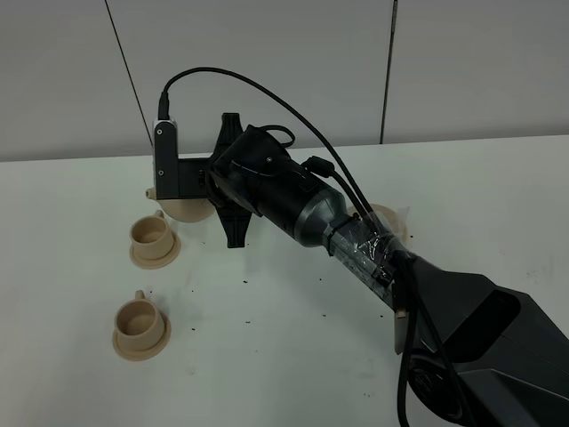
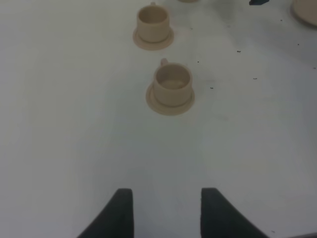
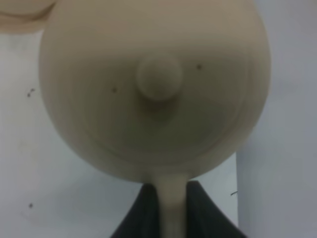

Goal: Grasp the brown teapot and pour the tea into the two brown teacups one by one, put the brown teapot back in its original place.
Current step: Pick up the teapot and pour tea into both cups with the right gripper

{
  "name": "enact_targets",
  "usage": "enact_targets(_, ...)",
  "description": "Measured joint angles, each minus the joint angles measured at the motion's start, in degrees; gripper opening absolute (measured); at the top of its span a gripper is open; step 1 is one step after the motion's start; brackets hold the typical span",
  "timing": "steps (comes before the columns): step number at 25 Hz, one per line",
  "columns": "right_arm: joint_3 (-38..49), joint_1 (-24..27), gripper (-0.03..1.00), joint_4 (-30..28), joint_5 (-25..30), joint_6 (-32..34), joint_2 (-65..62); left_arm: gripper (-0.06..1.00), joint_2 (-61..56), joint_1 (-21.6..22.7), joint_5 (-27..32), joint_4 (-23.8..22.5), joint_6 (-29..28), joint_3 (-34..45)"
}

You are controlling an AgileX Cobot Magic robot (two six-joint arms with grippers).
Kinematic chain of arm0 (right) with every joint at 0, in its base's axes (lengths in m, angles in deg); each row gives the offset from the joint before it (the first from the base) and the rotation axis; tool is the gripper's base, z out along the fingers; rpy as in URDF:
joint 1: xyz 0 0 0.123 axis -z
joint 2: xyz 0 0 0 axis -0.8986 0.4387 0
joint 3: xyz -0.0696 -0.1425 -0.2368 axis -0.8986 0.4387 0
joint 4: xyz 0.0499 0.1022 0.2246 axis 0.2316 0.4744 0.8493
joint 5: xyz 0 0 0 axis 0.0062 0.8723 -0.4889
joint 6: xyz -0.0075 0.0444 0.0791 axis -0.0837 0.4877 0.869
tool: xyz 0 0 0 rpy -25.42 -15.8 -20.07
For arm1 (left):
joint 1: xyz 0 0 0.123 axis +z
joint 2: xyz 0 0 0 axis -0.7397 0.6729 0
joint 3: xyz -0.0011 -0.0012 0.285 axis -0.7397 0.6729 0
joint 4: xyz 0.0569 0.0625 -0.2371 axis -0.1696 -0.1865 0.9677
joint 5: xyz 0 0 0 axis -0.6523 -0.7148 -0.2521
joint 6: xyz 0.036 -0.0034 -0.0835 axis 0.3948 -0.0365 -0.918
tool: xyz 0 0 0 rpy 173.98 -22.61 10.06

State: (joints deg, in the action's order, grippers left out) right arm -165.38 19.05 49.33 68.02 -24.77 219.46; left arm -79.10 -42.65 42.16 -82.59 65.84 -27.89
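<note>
My right gripper reaches across to the left and is shut on the loop handle of the brown teapot, held just above and behind the far teacup, spout pointing left. The right wrist view is filled by the teapot and its lid knob, with the gripper clamped on the handle. The near teacup stands on its saucer in front. Both cups show in the left wrist view, far and near. My left gripper is open and empty, high over bare table.
The wide tan saucer disc lies to the right, partly hidden behind my right arm; its edge shows in the left wrist view. Small dark specks are scattered on the white table. A grey wall stands behind.
</note>
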Motion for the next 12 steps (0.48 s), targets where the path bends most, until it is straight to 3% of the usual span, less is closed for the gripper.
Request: enact_targets(12, 0.0, -0.6, 0.09, -3.4, -2.51, -0.85, 0.0, 0.39, 0.0, 0.0, 0.0, 0.0, 0.0, 0.0)
